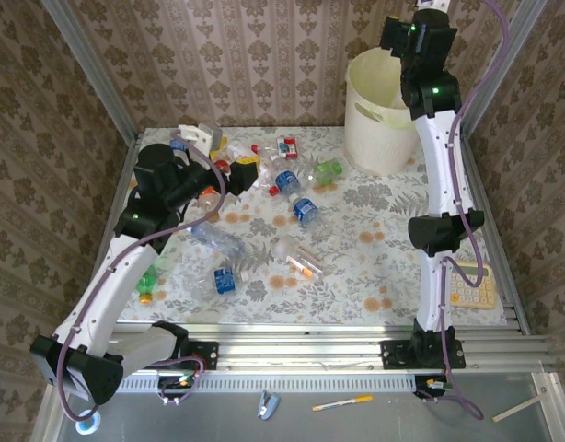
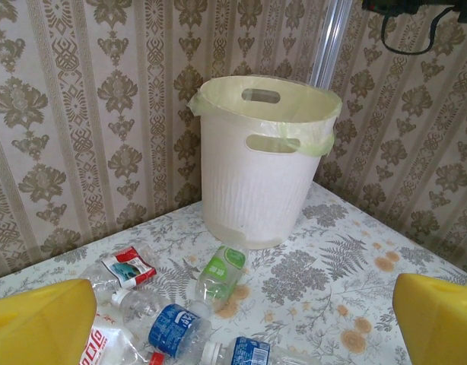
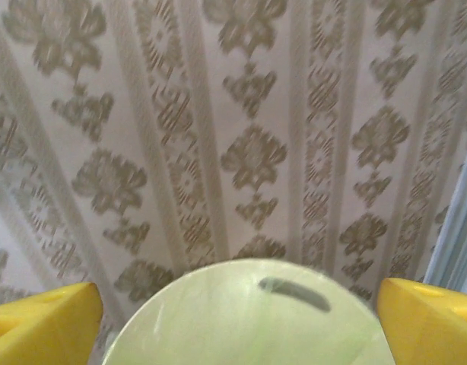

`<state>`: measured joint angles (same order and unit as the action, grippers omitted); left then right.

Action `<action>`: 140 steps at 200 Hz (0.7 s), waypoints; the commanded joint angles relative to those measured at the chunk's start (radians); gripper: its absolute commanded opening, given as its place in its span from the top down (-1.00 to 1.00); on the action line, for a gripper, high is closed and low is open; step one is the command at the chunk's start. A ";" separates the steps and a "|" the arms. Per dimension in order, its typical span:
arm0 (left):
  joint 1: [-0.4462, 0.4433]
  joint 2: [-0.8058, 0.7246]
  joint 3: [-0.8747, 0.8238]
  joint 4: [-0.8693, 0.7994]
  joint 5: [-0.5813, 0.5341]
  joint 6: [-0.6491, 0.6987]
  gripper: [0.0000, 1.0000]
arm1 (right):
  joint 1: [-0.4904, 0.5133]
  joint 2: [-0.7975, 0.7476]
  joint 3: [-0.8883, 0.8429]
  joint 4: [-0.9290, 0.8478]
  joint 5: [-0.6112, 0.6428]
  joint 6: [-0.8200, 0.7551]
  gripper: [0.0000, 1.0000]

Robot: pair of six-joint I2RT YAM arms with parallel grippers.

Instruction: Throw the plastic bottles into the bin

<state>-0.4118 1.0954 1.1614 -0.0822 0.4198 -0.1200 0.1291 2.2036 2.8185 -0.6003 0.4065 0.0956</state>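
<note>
Several plastic bottles lie scattered over the left and middle of the table: a green-labelled one [image 1: 327, 169] [image 2: 222, 270] close to the bin, blue-labelled ones [image 1: 305, 210] [image 2: 173, 328], and a red-labelled one [image 1: 287, 145] [image 2: 128, 268]. The cream bin [image 1: 379, 110] [image 2: 264, 160] with its pale green liner stands at the back right. My left gripper [image 1: 241, 170] [image 2: 243, 304] hovers open over the bottles at the back left, holding nothing. My right gripper [image 3: 241, 304] is raised over the bin's mouth [image 3: 249, 319], its yellow fingers [image 3: 43, 315] wide apart and empty.
A pale yellow calculator [image 1: 473, 285] lies at the table's near right corner beside the right arm [image 1: 436, 138]. Patterned walls close in the back and both sides. More bottles [image 1: 224, 278] lie near the front left by the left arm.
</note>
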 commanded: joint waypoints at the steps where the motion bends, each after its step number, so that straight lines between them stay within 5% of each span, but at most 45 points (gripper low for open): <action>1: -0.009 -0.002 0.025 -0.013 0.009 0.007 -1.00 | 0.012 -0.076 0.000 -0.077 -0.072 0.059 -0.89; 99: -0.021 -0.023 -0.009 -0.073 -0.038 -0.048 -1.00 | 0.044 -0.241 -0.163 -0.246 -0.378 0.159 -0.98; 140: -0.024 -0.044 -0.032 -0.092 -0.064 -0.077 -0.99 | 0.162 -0.259 -0.242 -0.466 -0.529 0.078 -1.00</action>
<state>-0.4278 1.0893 1.1515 -0.1482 0.3836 -0.1616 0.2035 1.9583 2.6293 -0.8673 0.0151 0.2150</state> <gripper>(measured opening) 0.997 0.995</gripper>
